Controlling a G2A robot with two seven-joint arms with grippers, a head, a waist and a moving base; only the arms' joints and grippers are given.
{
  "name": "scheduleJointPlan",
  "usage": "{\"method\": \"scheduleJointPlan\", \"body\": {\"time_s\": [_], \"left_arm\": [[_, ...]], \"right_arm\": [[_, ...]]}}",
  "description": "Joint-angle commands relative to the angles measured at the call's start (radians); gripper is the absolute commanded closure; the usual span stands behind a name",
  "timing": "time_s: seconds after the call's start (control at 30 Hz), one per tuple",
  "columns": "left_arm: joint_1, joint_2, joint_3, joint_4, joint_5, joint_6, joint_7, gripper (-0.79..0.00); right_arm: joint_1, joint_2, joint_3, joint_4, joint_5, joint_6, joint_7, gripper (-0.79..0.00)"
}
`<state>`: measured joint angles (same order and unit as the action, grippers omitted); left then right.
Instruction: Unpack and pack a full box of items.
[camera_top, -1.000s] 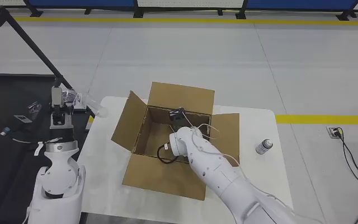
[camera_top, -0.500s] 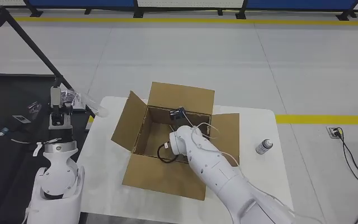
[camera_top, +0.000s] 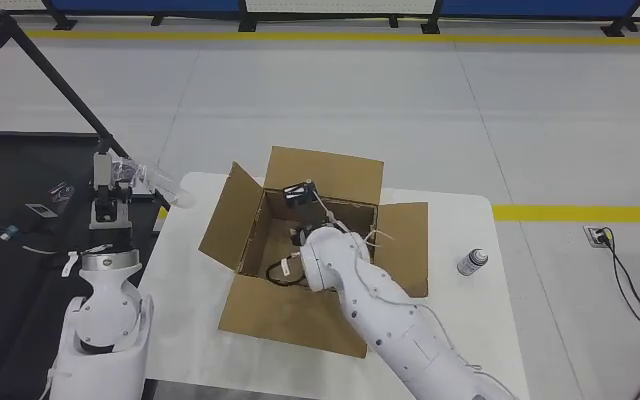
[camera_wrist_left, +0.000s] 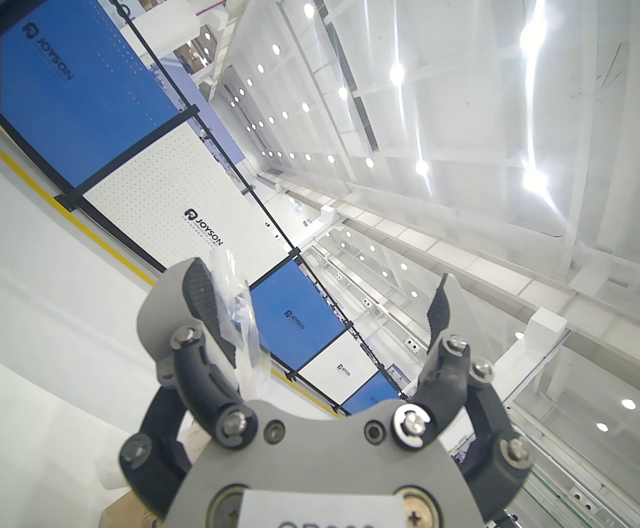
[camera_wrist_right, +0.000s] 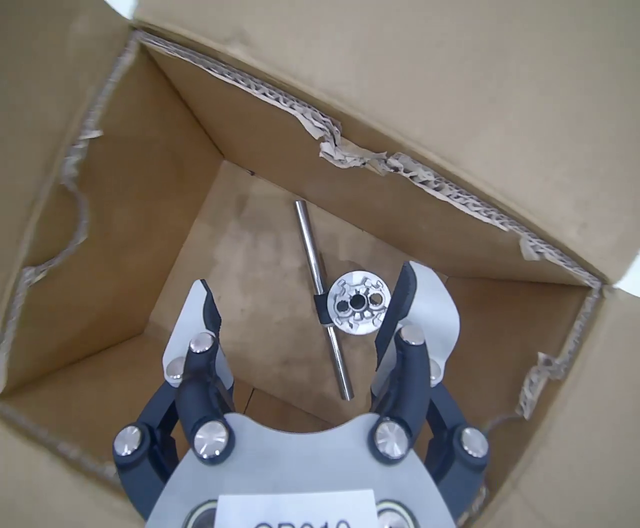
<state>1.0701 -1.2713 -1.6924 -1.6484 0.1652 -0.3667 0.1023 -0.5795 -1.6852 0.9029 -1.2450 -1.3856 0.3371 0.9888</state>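
An open cardboard box (camera_top: 300, 310) stands on the white table (camera_top: 185, 300), flaps spread out. My right arm (camera_top: 345, 270) leans over it with its wrist above the far side. My right gripper (camera_wrist_right: 307, 282) hangs open inside the box (camera_wrist_right: 100, 240), holding nothing. Below it on the box floor lie a thin steel rod (camera_wrist_right: 312, 250) and a round metal disc with holes (camera_wrist_right: 357, 302), touching each other. My left gripper (camera_wrist_left: 320, 277) points up at the ceiling off the table's left, jaws wide apart. A clear plastic bag (camera_wrist_left: 237, 310) clings to one finger pad; the bag (camera_top: 150, 180) also shows in the top view.
A small grey can (camera_top: 471, 262) stands on the table right of the box. A dark surface (camera_top: 40, 230) with small parts lies to the left of the table. Bare tabletop shows to the left of the box and along its front.
My right wrist has shifted left and toward the far wall of the box. The left arm has hardly moved.
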Motion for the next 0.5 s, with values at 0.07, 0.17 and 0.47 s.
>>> {"method": "scheduleJointPlan", "body": {"time_s": [0.07,0.17,0.47], "left_arm": [[-0.013,-0.001,0.011,0.01,0.0,0.0,-0.003,-0.785],[-0.019,-0.001,0.015,0.014,0.002,-0.001,-0.003,-0.785],[-0.025,-0.002,0.024,0.023,0.004,0.003,-0.005,-0.785]], "right_arm": [[-0.272,0.073,0.173,-0.495,-0.206,-0.122,0.11,-0.699],[-0.387,0.097,0.284,-0.661,-0.265,-0.181,0.11,-0.754],[-0.5,0.136,0.685,-0.727,-0.216,-0.212,0.095,-0.785]]}}
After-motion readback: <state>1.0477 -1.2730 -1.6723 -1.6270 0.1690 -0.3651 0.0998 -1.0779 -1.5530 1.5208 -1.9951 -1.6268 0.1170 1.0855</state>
